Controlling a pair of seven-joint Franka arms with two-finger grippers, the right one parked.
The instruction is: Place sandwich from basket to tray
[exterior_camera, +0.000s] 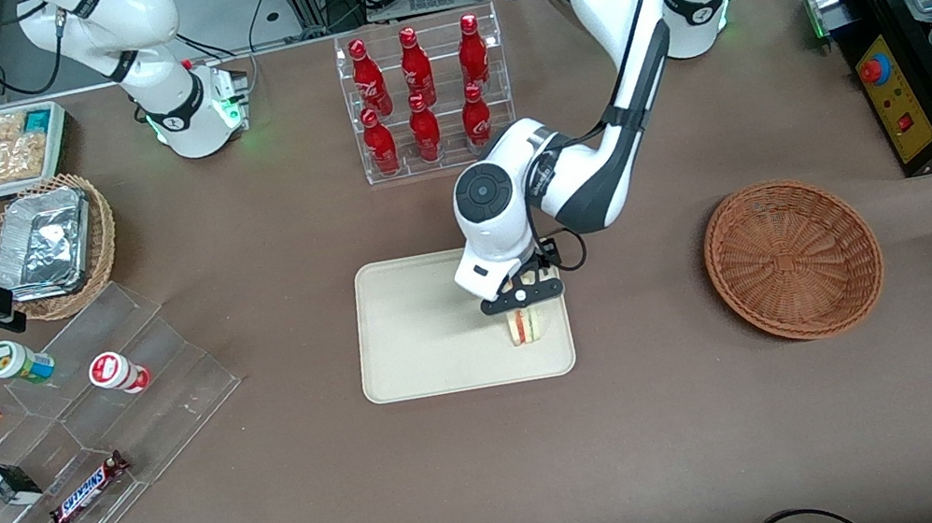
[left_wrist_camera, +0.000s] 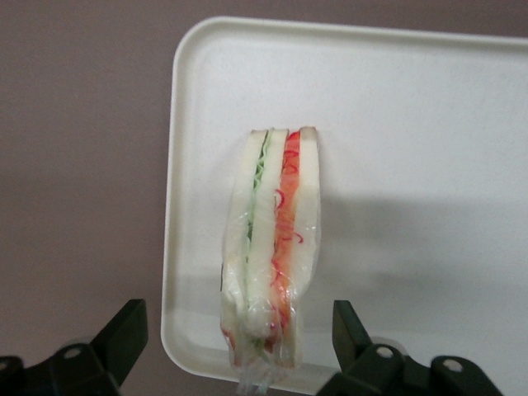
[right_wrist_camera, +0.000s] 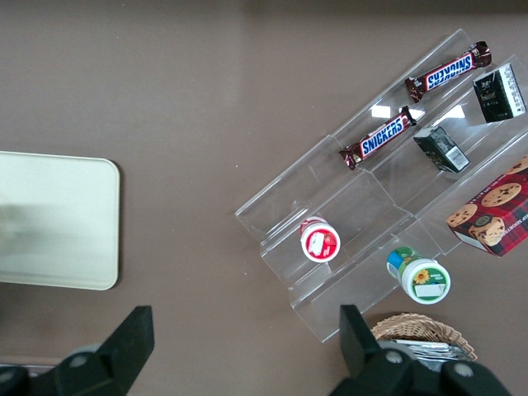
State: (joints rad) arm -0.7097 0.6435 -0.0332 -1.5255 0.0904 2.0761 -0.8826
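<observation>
Front view, tray: a flat cream-coloured rectangular tray (exterior_camera: 402,329) with rounded corners lies on the brown table, nearer the camera than a clear acrylic rack of red bottles (exterior_camera: 424,98).
Front view, sandwich: a small triangular wedge of pale bread with red, white and green filling (exterior_camera: 523,326) stands on edge on the tray, close to the side toward the working arm's end.
Front view, gripper: the black two-finger gripper (exterior_camera: 522,297) of the white left arm hangs directly above the sandwich, low over the tray.
Front view, basket: the round reddish-brown woven wicker basket (exterior_camera: 793,258) sits well apart from the tray, toward the working arm's end, with nothing in it.
Left wrist view, fingers: the two black fingertips (left_wrist_camera: 124,334) stand wide apart, one on either side of the sandwich (left_wrist_camera: 271,247) and clear of it; they hold nothing.
Left wrist view, placement: the sandwich rests on the tray (left_wrist_camera: 412,124) with its wrapped end just beside the low rim.
Right wrist view, tray: one end of the tray (right_wrist_camera: 58,223) shows, apart from a clear stepped display of snack bars (right_wrist_camera: 379,140).
Risk, judged: the wedge, balanced on a narrow edge, could topple if a finger brushes it on the way up, or tip across the rim, being so near it.
</observation>
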